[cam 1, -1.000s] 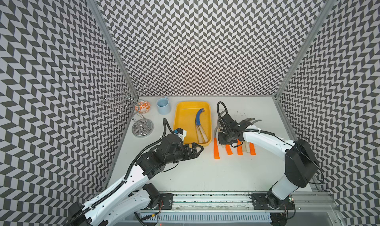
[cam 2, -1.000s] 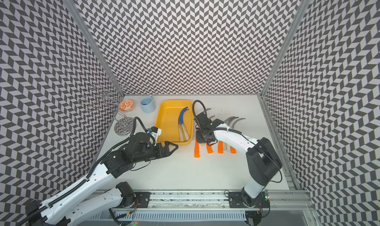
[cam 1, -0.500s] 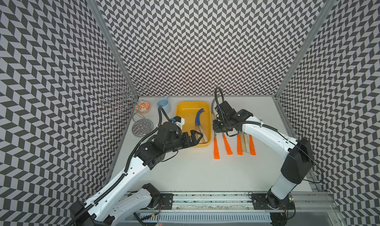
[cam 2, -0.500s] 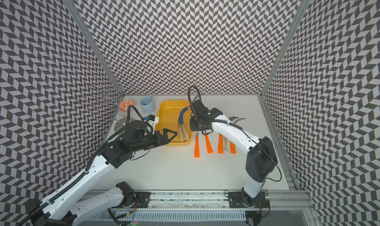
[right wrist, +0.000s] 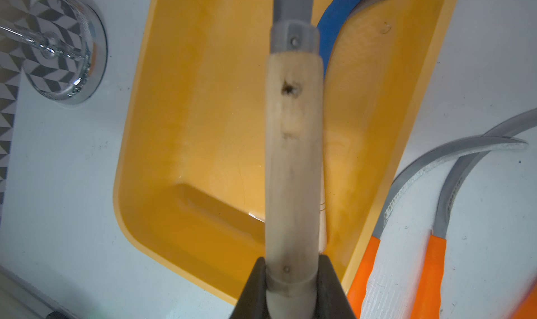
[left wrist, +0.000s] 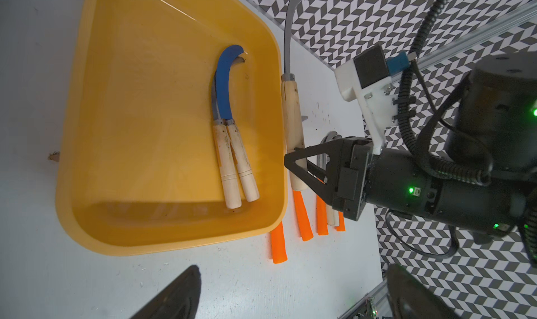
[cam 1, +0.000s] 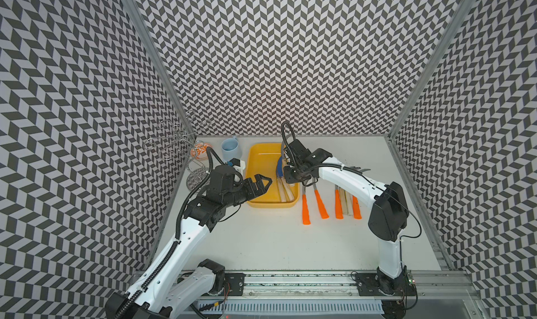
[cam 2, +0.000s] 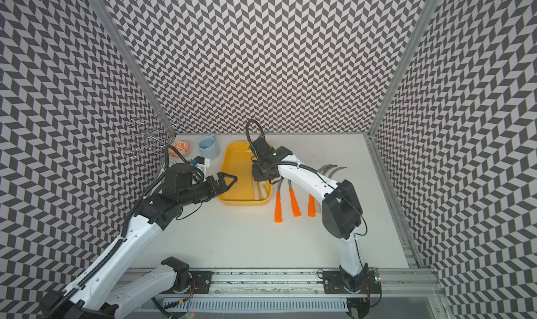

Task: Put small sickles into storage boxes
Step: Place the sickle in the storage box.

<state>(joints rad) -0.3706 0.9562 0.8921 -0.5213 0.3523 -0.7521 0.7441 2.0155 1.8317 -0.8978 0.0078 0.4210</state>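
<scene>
Sickle (right wrist: 293, 157) went from the surface (cam 1: 261, 239) to over the tray (cam 1: 261, 169). Right jaws clamped it, left jaws open, so a drop looked next.

Blue mug (cam 1: 230, 149), wire stand (right wrist: 65, 50) (chrome-footed).

A yellow tray (cam 1: 262, 161) is pictured holding a blue-bladed sickle (left wrist: 224, 91) with a pale wood handle; orange-handled, grey-bladed sickles (cam 1: 305, 208) are laid on the white table (cam 1: 261, 239), enclosed by black-and-white chevron-patterned walls (cam 1: 290, 56).

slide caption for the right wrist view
Right tool grips a wood-handled sickle above the yellow tray holding a blue-bladed sickle
</scene>
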